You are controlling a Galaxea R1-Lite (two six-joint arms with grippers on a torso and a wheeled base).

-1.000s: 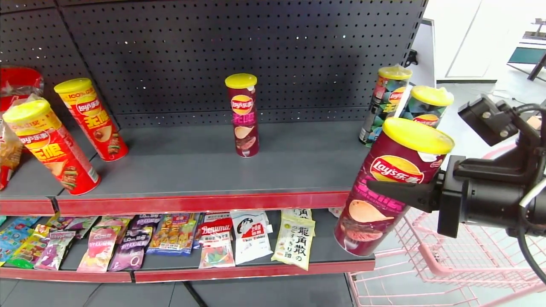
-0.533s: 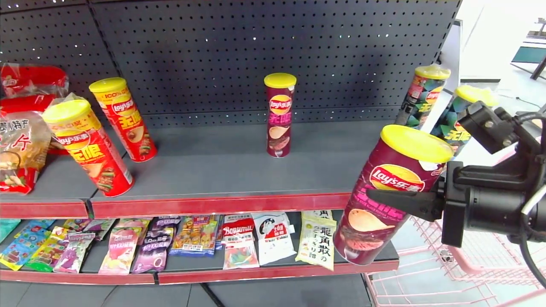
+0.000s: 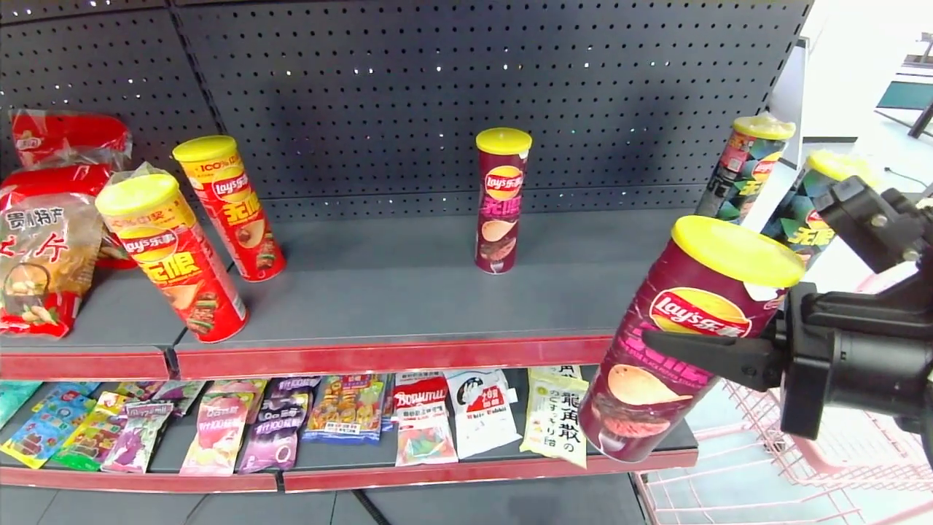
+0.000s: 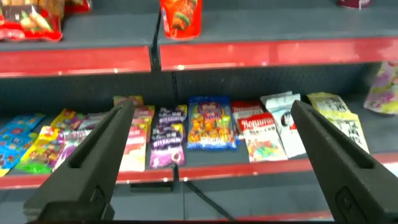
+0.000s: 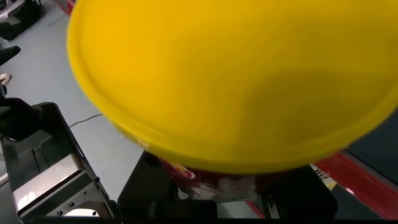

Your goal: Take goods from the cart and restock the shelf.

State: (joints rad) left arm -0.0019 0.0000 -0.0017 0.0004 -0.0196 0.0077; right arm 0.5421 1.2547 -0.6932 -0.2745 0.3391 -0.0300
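Clamped in right pincer (image 3: 685,341) off the shelf's (image 3: 393,299) right end: maroon chip can (image 3: 652,397), long axis near-upright, yellow lid leaning right. Left pincer (image 4: 211,111) spread apart.

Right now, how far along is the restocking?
Not done yet: one maroon can stands on the upper shelf. In hand: the right gripper holds a second maroon can near the shelf's right end, by the pink cart. Left: placing it on the shelf.

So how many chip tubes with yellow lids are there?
6. Two red tubes at the shelf's left, a maroon tube mid-shelf, two patterned tubes at its right, a held tube in the right pincer. Others may be hidden.
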